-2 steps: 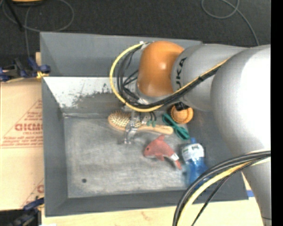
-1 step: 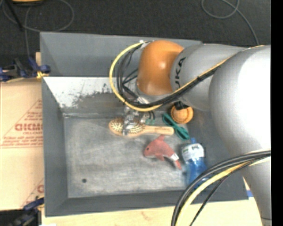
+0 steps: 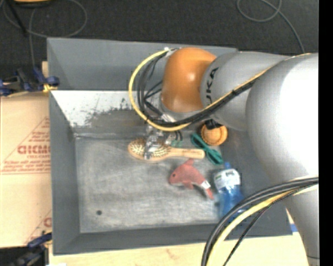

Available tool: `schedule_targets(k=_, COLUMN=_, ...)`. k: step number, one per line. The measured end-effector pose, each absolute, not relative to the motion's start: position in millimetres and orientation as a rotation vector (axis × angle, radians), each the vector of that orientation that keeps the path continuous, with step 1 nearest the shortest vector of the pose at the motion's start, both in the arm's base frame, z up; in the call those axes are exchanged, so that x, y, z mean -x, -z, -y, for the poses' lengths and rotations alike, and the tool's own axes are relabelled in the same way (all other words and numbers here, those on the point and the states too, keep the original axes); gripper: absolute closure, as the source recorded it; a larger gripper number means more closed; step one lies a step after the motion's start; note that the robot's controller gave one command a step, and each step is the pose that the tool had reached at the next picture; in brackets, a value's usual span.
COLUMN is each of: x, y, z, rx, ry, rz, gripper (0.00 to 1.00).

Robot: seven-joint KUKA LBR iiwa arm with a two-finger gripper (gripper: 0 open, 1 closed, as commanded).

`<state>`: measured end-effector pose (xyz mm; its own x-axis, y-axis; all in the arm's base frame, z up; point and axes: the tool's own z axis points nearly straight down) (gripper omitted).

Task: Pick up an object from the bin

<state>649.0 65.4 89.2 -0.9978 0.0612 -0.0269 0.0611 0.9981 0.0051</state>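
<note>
Hanging right over the brush (image 3: pixel 180 153), the gripper (image 3: pixel 154 147), wide or narrow I can't tell, faces something light, stiff and wooden, probably best pinched across its slim handle

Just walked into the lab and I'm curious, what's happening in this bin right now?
A robot arm reaches into the grey metal bin from the right, its jaws down on the head end of a tan wooden brush near the bin's middle. Whether it has gripped the brush cannot be told. A red toy, a blue bottle, an orange ball and a green piece lie close by on the right.
</note>
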Motion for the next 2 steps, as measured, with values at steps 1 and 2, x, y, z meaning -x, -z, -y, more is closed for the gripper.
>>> schedule_targets(k=1, x=-645.5, y=-128, z=-62, rx=-0.123, ry=-0.002, rz=-3.140, gripper=1.00)
schedule_targets(k=2, x=-650.5, y=-181, z=-65, rx=-0.158, ry=-0.003, rz=-3.134, gripper=1.00)
